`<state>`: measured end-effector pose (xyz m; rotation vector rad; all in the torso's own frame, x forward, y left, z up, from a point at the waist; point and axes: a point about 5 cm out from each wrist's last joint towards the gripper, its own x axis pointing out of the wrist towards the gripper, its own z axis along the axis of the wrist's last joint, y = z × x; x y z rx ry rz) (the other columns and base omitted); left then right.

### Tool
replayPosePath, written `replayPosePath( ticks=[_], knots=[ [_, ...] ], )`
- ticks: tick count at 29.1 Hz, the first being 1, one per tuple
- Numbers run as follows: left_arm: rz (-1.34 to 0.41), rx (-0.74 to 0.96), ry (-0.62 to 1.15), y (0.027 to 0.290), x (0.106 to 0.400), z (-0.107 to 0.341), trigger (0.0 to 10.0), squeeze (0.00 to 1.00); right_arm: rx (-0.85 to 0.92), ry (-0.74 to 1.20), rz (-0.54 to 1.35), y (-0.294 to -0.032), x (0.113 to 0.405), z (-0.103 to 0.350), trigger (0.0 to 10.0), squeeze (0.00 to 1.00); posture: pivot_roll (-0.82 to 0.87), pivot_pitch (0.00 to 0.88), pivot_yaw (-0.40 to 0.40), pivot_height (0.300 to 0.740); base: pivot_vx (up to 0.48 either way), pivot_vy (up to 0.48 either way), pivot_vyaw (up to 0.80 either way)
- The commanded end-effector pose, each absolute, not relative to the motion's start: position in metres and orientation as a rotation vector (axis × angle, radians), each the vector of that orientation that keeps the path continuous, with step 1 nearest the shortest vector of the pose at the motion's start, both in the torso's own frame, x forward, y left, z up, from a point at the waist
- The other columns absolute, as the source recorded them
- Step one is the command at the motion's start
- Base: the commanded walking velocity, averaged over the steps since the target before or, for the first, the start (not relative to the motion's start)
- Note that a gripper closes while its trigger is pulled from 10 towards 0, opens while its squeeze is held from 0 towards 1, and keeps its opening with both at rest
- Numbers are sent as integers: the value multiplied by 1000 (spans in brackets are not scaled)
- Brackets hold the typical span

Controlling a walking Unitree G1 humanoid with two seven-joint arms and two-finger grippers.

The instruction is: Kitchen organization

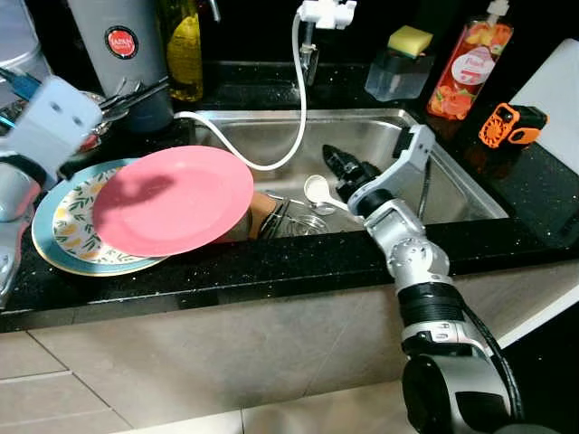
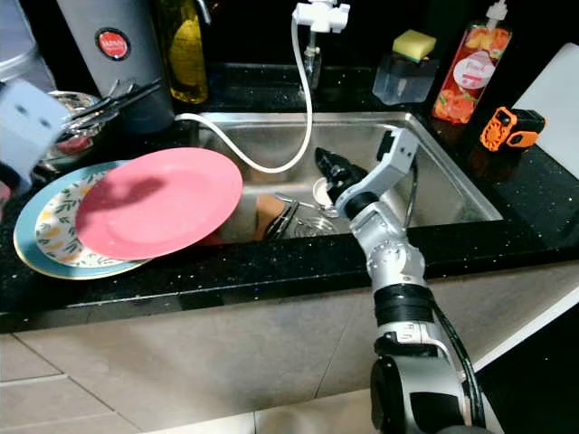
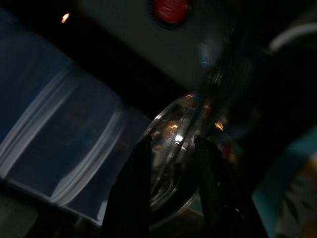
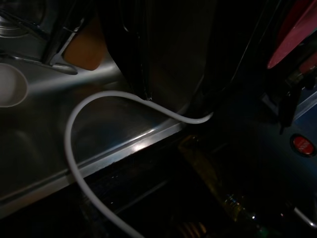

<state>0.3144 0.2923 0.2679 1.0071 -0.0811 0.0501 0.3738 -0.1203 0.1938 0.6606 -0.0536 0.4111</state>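
Right gripper [image 1: 336, 164], fingers open and empty, hovers in the sink [image 1: 452, 172], the white spoon [image 1: 317, 189] just below its tips, handle running rightward.

A round red badge [image 1: 121, 42] on the grey canister [image 1: 109, 36] read "JAPAN", as far as the small print allowed; the soap bottle's [image 1: 469, 60] label read "Peach".

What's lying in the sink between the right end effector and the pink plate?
In the left eye view, between the right end effector and the pink plate lie a white spoon, metal utensils and a loop of white hose.
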Motion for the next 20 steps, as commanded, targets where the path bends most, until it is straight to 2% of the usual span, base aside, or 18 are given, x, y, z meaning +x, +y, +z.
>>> replayPosePath(
  ticks=[1, 9, 20],
  knots=[
    [-6, 1103, -90, 292, 315, 270, 10000, 0, 663, -47, 391, -125, 372, 190, 10000, 0, 300, 0, -92, 740, 0, 0, 0],
    [-218, 1219, -103, 281, 319, 262, 10000, 0, 680, -54, 376, -126, 370, 188, 10000, 0, 287, 0, -72, 740, 0, 0, 0],
    [-171, 1284, -116, 295, 336, 262, 10000, 0, 687, -61, 364, -129, 369, 188, 10000, 0, 276, 0, -67, 740, 0, 0, 0]
  ],
)
